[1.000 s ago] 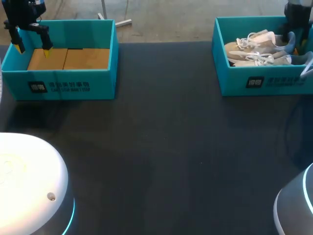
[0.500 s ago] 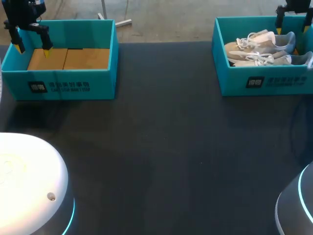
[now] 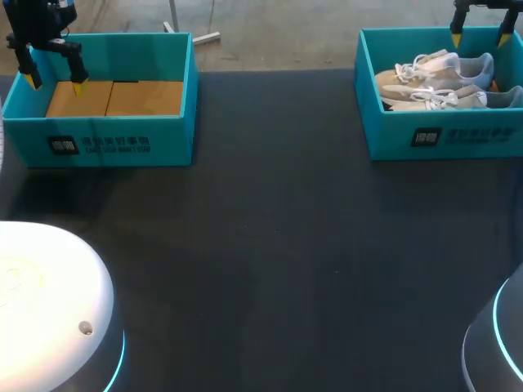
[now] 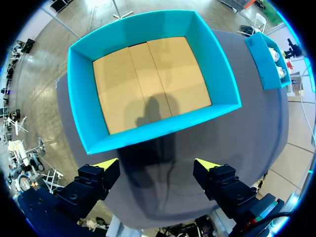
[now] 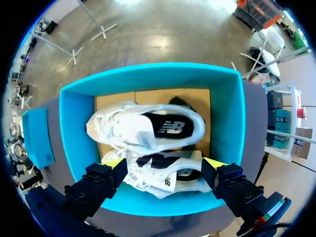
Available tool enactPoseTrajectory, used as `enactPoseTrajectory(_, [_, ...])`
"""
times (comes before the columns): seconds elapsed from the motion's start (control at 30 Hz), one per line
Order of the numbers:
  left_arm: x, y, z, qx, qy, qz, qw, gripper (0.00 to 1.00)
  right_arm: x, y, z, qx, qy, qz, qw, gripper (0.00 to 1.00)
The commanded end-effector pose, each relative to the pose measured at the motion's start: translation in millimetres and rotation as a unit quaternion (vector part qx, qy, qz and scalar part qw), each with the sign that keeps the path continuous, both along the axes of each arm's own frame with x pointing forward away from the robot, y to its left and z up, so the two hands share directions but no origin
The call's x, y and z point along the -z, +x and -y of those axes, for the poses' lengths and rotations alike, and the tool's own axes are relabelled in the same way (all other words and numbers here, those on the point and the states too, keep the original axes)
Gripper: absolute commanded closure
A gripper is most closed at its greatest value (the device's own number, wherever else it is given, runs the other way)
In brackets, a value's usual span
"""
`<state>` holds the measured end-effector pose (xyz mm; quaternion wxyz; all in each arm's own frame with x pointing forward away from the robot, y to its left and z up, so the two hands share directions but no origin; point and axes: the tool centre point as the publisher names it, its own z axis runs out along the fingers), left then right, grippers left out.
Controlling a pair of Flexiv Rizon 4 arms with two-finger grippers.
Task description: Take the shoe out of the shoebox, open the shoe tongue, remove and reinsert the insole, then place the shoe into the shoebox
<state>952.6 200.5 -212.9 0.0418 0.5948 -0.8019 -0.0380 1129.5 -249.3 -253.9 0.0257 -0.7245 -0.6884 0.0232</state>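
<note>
A pair of pale sneakers lies side by side in the teal shoebox (image 3: 392,139) at the far right, the far shoe (image 3: 431,69) beside the near shoe (image 3: 445,99). My right gripper (image 3: 480,37) hangs open above the box's far edge and touches nothing. Under that gripper (image 5: 164,163), the right wrist view looks straight down on the box (image 5: 228,113), where one shoe (image 5: 148,127) shows its dark insole and the other shoe (image 5: 170,178) lies between the yellow tips. My left gripper (image 3: 55,82) stands open over the empty teal box (image 3: 106,143) at the far left.
The left box (image 4: 163,123) has a bare cardboard floor and lies ahead of the open left gripper (image 4: 157,165). Dark tabletop (image 3: 270,245) stretches between the two boxes. White arm bases (image 3: 49,310) sit at the near corners.
My right gripper has opened, let go at the shoes' heel end, and risen out of the box toward its far edge. Both shoes stay in the box. The left arm has not moved.
</note>
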Motion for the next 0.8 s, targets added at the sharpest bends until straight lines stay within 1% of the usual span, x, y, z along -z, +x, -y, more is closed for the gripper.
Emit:
enactPoseTrajectory(0.03, [0, -1.3, 0, 0.000, 0.001, 0.001, 1.000, 0.00, -10, -43.3, -3, 0.000, 0.004, 0.068, 0.998, 0.00])
enactPoseTrajectory(0.1, [0, -1.3, 0, 0.000, 0.001, 0.001, 1.000, 0.00, -13, -51.6, -7, 0.006, -0.003, 0.078, 0.997, 0.00])
enactPoseTrajectory(0.27, [0, -1.3, 0, 0.000, 0.001, 0.001, 1.000, 0.00, -14, -52.9, -7, 0.006, -0.003, 0.079, 0.997, 0.00])
enactPoseTrajectory(0.3, [0, -1.3, 0, 0.000, 0.001, 0.001, 1.000, 0.00, -22, -75.8, -17, 0.003, 0.001, 0.100, 0.995, 0.00])
enactPoseTrajectory(0.33, [0, -1.3, 0, 0.000, 0.001, 0.001, 1.000, 0.00, -24, -78.7, -18, 0.004, -0.004, 0.102, 0.995, 0.00])
enactPoseTrajectory(0.6, [0, -1.3, 0, 0.000, 0.001, 0.001, 1.000, 0.00, -29, -98.0, -24, 0.004, 0.005, 0.112, 0.994, 0.00])
enactPoseTrajectory(0.8, [0, -1.3, 0, 0.000, 0.001, 0.001, 1.000, 0.00, -30, -105.1, -27, 0.003, 0.004, 0.116, 0.993, 0.00])
